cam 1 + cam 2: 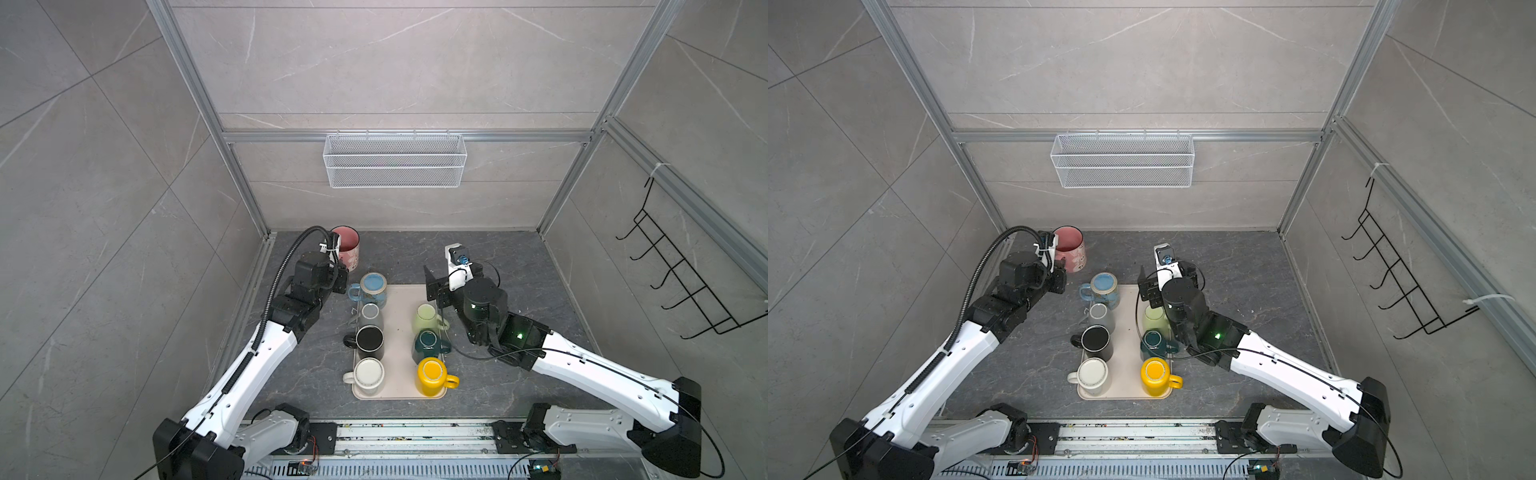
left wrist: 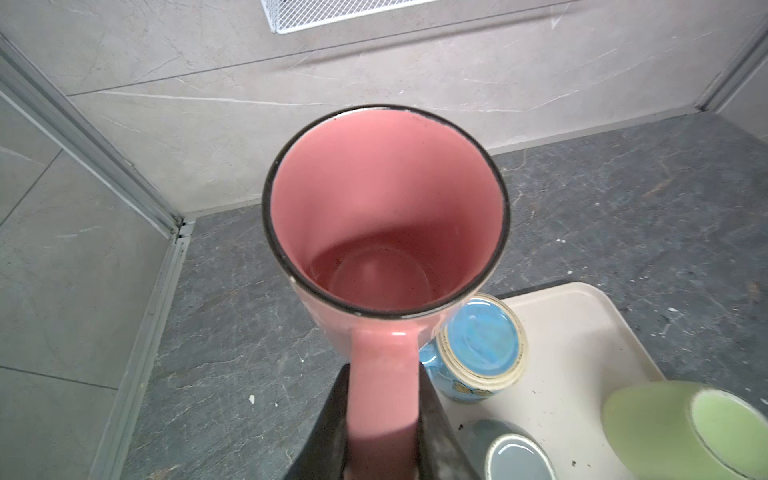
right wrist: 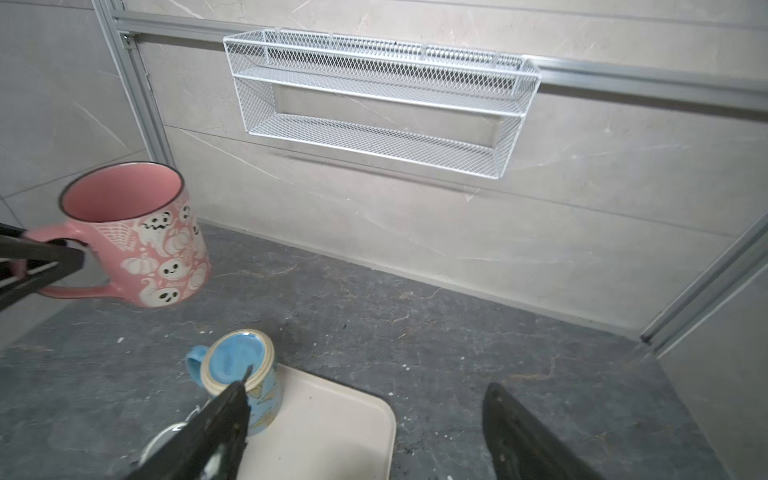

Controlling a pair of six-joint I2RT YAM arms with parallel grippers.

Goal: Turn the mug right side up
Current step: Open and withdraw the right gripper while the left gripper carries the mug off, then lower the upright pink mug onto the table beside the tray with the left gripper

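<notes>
Pink mug (image 3: 137, 237) mouth-up clamped in left gripper (image 2: 382, 415), right gripper (image 3: 370, 378) spread wide, dark veined countertop (image 3: 415, 324), grey tiled walls (image 3: 415, 208)

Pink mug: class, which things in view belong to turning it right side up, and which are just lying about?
Job: pink mug, mouth up; left gripper, shut on its handle.

Lying about: tray; blue mug; grey mug; black mug; white mug; green mug; teal mug; yellow mug; wire basket; hook rack; right gripper, open.
</notes>
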